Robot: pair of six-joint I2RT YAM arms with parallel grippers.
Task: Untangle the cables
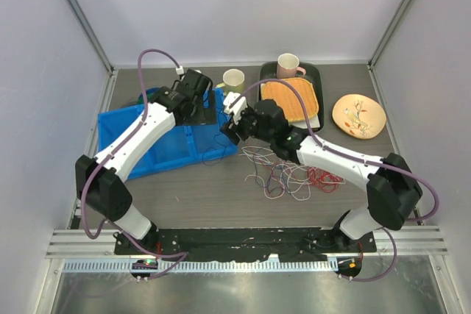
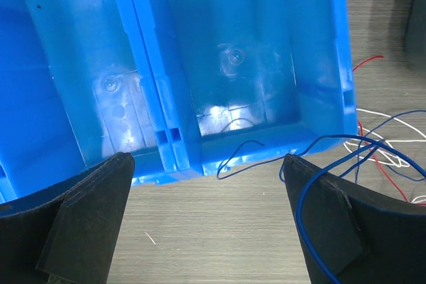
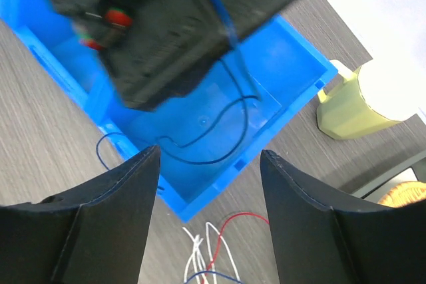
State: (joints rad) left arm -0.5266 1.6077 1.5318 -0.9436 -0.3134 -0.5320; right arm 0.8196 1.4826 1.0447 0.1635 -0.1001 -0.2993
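1. Reaching over the blue bin (image 1: 125,126), the left tool (image 2: 206,159) hangs above the bin's right compartment. This looks like the spot for dropping a freed strand away from the heap.
2. Most of the cables (image 1: 294,176) lie as a knot of red, white and dark blue loops on the desk (image 1: 191,196), to the right of the bin and in front of the right arm.
3. One dark blue cable (image 2: 299,194) leads out of that knot, crosses the bin's near rim and lies partly inside the compartment. It is probably the strand being separated, since it is the only one away from the pile.
4. The left tool is spread wide with nothing clamped between its fingers. The blue cable runs against its right-hand finger (image 2: 326,231), and in the right wrist view it seems to dangle from the tool into the bin. I judge it hooked or draped, not gripped.
5. The right tool (image 3: 210,153) is partly open and empty. It is poised above the bin's corner near the pale green mug (image 3: 353,104), likely so that it can catch the trailing part of the strand.
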